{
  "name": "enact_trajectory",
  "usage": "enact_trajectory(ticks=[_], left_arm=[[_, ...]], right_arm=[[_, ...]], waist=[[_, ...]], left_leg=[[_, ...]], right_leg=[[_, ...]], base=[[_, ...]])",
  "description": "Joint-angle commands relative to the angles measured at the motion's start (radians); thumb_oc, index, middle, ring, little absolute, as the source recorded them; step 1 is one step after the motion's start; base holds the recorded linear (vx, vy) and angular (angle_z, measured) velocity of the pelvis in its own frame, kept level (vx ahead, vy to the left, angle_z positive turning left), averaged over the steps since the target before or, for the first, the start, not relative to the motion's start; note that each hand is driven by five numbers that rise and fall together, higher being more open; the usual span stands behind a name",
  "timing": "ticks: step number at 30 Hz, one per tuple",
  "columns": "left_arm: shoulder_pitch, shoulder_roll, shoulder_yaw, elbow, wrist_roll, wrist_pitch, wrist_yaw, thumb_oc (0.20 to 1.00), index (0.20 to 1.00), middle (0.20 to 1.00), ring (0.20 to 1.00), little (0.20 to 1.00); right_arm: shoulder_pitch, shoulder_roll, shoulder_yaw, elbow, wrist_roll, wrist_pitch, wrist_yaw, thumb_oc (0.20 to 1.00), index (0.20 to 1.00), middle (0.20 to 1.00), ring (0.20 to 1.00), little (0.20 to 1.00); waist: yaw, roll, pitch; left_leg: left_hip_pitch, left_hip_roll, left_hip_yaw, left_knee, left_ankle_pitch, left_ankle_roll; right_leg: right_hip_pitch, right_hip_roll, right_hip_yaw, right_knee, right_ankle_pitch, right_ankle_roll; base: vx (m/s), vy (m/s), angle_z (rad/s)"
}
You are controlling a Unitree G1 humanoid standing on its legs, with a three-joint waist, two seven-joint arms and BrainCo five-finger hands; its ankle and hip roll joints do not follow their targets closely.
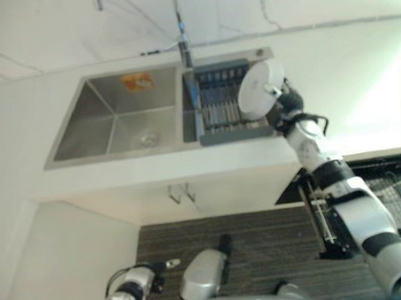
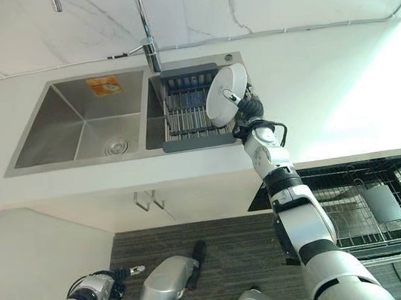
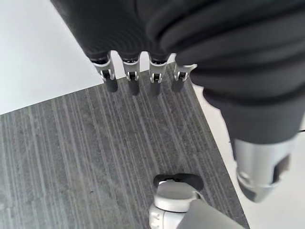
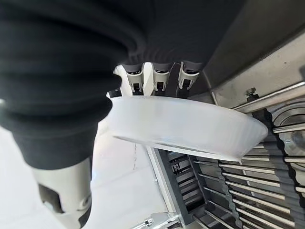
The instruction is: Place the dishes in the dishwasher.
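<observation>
The right robot hand [image 2: 246,109] is about to grip a white plate [image 2: 225,94] in the sink rack [image 2: 186,117]; next, carrying it to the open dishwasher [image 2: 361,210].

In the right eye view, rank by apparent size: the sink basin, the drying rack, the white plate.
1. Sink basin
2. Drying rack
3. White plate, standing up in the rack, so nearer the camera; still smallest.
</observation>
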Motion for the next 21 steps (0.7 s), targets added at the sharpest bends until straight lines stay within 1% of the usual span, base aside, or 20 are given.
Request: enact_trajectory(ticks=[1,12,16,21], left_arm=[[0.001,0.029,-0.069,0.033,0.035,0.001,0.01,1.0,1.0,1.0,1.0,1.0],[-0.022,0.03,-0.081,0.029,0.031,0.014,0.022,1.0,1.0,1.0,1.0,1.0],[-0.037,0.036,-0.084,0.021,0.026,0.013,0.021,1.0,1.0,1.0,1.0,1.0],[-0.063,0.043,-0.088,0.004,0.005,0.015,0.024,1.0,1.0,1.0,1.0,1.0]], right_arm=[[-0.076,-0.045,-0.005,0.019,0.02,-0.032,0.016,1.0,1.0,1.0,1.0,1.0],[-0.117,-0.056,-0.011,0.059,0.029,-0.036,-0.003,1.0,1.0,1.0,1.0,1.0],[-0.148,-0.072,-0.004,0.088,0.04,-0.04,-0.003,1.0,1.0,1.0,1.0,1.0],[-0.185,-0.086,0.005,0.113,0.044,-0.049,-0.018,1.0,1.0,1.0,1.0,1.0]], waist=[[0.033,0.02,-0.062],[0.049,0.013,-0.044],[0.058,0.018,-0.025],[0.063,0.024,0.008]], left_leg=[[0.033,0.054,0.013,-0.037,-0.047,-0.064],[0.002,0.052,0.003,-0.014,-0.05,-0.063],[-0.026,0.042,-0.014,0.002,-0.048,-0.062],[-0.062,0.035,-0.016,0.032,-0.052,-0.058]], right_leg=[[-0.096,-0.027,0.041,0.1,-0.008,0.005],[-0.099,-0.031,0.038,0.108,-0.012,0.01],[-0.114,-0.035,0.044,0.115,-0.012,0.01],[-0.146,-0.044,0.052,0.146,-0.02,0.008]], base=[[0.02,-0.028,0.08],[0.01,-0.008,0.06],[-0.03,-0.003,0.01],[-0.06,-0.011,-0.01]])
